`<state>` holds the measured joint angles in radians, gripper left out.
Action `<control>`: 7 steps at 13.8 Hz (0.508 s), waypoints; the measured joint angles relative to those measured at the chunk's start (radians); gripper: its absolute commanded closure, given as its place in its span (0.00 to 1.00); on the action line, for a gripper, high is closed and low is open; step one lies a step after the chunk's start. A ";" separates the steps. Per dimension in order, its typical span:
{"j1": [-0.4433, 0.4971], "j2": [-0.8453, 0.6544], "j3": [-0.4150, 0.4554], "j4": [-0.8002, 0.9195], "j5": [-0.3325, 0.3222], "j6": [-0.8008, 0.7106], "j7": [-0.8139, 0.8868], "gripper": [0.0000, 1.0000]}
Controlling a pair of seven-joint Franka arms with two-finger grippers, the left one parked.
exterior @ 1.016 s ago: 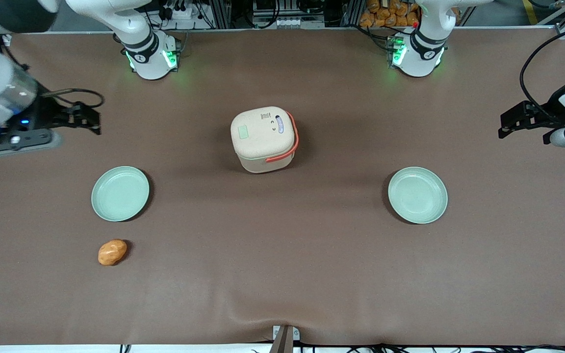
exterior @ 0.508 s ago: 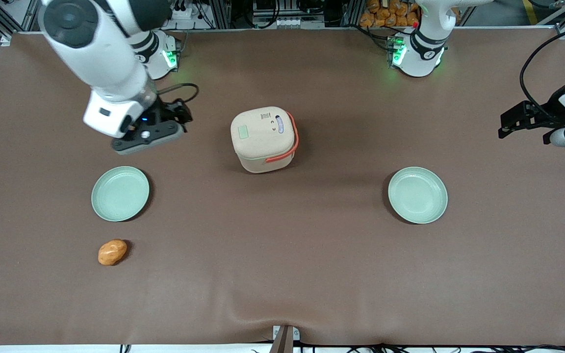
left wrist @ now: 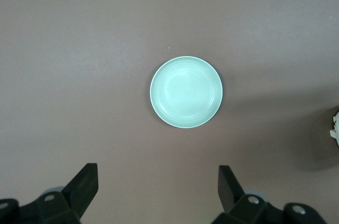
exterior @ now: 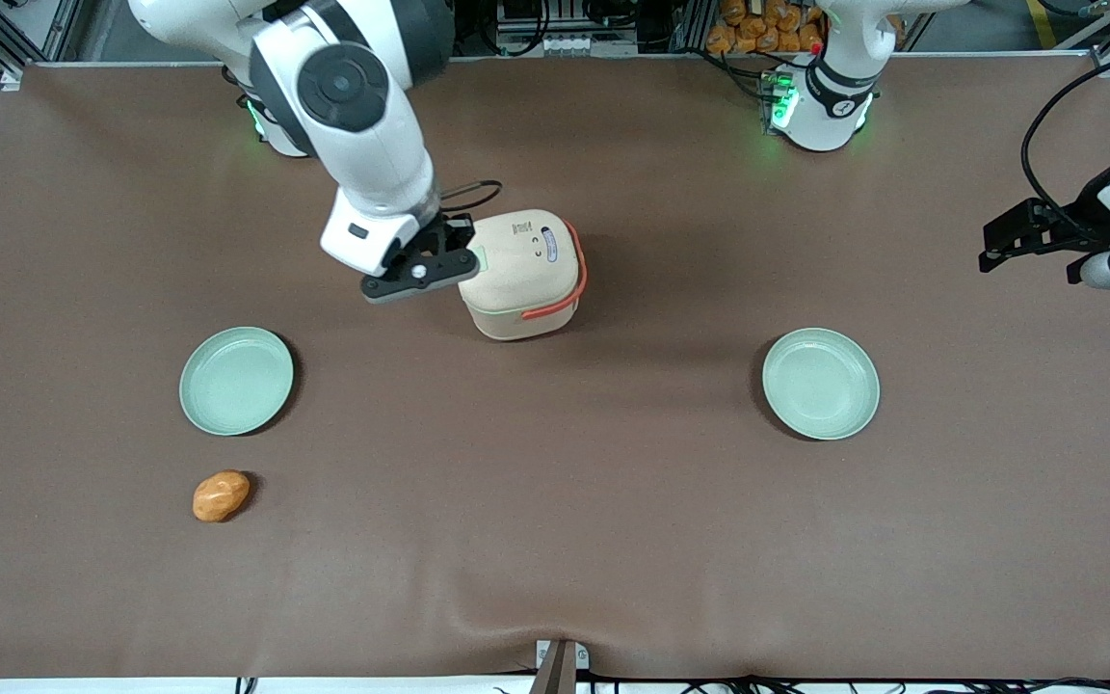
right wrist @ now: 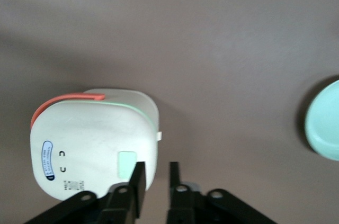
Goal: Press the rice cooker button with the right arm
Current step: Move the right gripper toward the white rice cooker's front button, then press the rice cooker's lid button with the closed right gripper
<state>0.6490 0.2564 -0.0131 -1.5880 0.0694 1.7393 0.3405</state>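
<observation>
Even overhead light, soft shadows

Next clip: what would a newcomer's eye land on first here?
The white right arm reaching over mid-table, its gripper poised above the beige rice cooker at the lid's edge, fingers nearly together. Then two pale green plates, nearer the camera.

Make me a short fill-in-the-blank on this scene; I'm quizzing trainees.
1. The pincer hovers at the lid edge of the ____.
2. The cooker's handle is coloured ____.
3. The number of green plates on the table is ____.

Missing words: cooker; red; two
</observation>
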 measured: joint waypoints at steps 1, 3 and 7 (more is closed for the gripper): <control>0.005 0.021 0.000 -0.006 0.038 0.003 0.003 0.97; 0.007 0.060 0.000 -0.025 0.090 0.026 0.004 0.99; 0.007 0.085 -0.001 -0.069 0.104 0.037 0.004 0.98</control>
<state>0.6559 0.3414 -0.0137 -1.6572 0.1734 1.7767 0.3445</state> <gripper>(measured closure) 0.982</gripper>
